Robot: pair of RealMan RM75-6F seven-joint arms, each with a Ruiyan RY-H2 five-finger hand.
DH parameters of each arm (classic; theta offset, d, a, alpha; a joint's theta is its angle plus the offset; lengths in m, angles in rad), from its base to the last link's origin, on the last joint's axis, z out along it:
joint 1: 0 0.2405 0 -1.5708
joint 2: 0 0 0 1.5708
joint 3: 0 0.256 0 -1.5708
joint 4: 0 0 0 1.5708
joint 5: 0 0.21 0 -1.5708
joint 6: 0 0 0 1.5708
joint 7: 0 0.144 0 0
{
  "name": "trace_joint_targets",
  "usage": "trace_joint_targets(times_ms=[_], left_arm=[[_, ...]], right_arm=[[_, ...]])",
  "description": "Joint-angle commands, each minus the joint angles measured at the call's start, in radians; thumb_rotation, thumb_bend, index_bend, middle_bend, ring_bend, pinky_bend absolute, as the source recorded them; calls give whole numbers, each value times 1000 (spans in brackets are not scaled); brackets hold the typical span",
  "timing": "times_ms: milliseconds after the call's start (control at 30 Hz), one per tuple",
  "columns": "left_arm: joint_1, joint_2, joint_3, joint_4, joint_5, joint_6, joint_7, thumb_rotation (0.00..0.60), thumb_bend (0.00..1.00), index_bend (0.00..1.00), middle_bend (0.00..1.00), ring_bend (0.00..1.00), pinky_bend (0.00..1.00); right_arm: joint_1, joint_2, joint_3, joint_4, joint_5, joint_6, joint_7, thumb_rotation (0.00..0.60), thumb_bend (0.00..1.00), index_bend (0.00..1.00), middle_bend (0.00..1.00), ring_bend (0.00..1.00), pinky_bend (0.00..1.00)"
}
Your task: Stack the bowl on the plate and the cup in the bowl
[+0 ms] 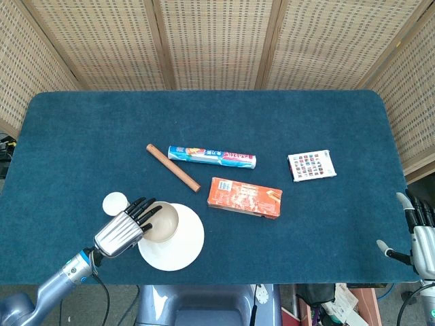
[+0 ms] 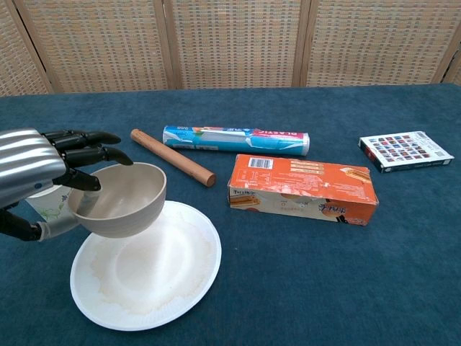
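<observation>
- Beige bowl [image 2: 119, 209] is gripped at its rim by the left hand [image 2: 32, 173] and held over the white plate [image 2: 169, 277], apparently so it can be lowered onto it.
- Paper cup [image 1: 115, 202] is left standing just beside the plate on the desk [image 1: 81, 136].
- Right hand [image 1: 423, 238] is kept at the desk's edge, fingers spread, empty.

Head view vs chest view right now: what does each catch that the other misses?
Only the head view shows the right hand at the table's near right corner, and the cup in full. Only the chest view shows the bowl from the side, apparently held above the plate; the cup there is mostly hidden behind the left hand. Both show that hand gripping the bowl over the plate.
</observation>
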Motion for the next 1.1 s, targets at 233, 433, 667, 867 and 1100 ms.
trace_joint_targets(times_ms=[233, 433, 667, 867, 1100], left_arm=[[3, -56, 5, 38, 23, -47, 45, 600, 431, 756, 148, 0, 126], [7, -82, 7, 66, 25, -70, 64, 600, 431, 756, 148, 0, 126], [9, -107, -2, 101, 18, -94, 71, 600, 432, 756, 146, 0, 127], [7, -135, -13, 128, 7, -118, 77, 600, 431, 755, 139, 0, 126], [5, -143, -13, 127, 17, -124, 85, 600, 429, 688, 71, 0, 90]], right_arm=[[-4, 1, 3, 1, 0, 7, 11, 600, 142, 0, 0, 0, 0], [-6, 3, 5, 3, 0, 10, 20, 600, 142, 0, 0, 0, 0], [-7, 4, 5, 3, -2, 13, 24, 600, 142, 0, 0, 0, 0], [-7, 5, 5, 4, -3, 10, 34, 600, 142, 0, 0, 0, 0], [-8, 5, 6, 5, -5, 13, 38, 600, 142, 0, 0, 0, 0]])
